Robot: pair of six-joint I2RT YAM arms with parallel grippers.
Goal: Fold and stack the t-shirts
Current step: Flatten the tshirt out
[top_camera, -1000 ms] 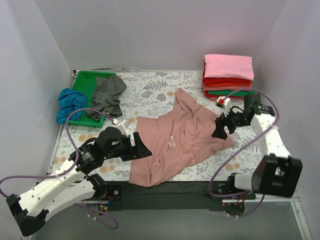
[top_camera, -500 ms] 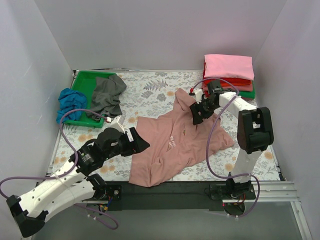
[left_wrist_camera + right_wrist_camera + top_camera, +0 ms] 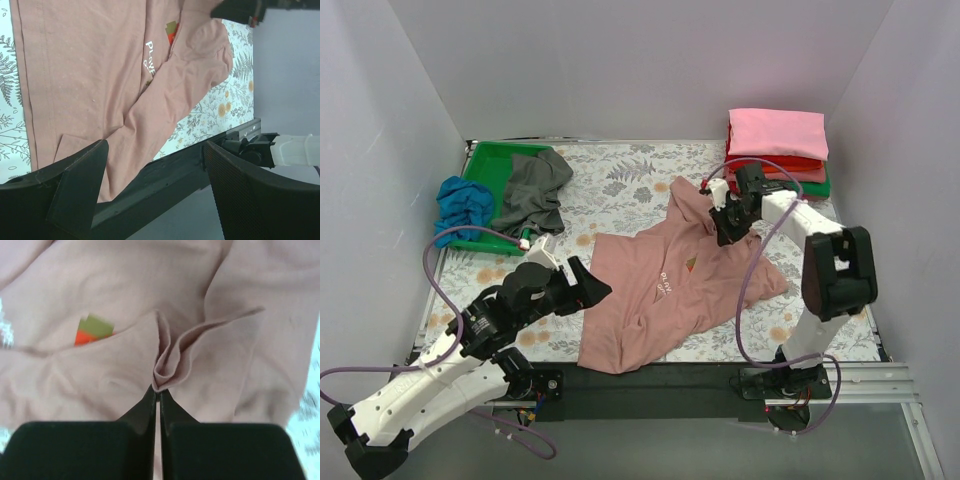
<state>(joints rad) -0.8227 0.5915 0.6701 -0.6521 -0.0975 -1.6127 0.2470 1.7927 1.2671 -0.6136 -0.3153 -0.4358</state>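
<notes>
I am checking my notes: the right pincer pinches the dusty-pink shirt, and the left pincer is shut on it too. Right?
The left pincer is open and holds nothing, as the left wrist view shows; the right pincer does pinch the dusty-pink shirt.

Top camera sat high behind the arm bases, facing forward and down. It was far enough back to hold the whole table (image 3: pixel 620 180), from rail (image 3: pixel 650 375) to back wall, with tray (image 3: pixel 492 165) and stack (image 3: pixel 777 135). Left wrist camera hung at mid range left of the tee (image 3: pixel 90 75), looking past the left gripper (image 3: pixel 156 145) across the cloth to the rail and right wall; right wrist camera sat very close, looking down the right gripper (image 3: pixel 156 390), so cloth filled the view. All three shared the chest print (image 3: pixel 691 264) and the cloth around it.
</notes>
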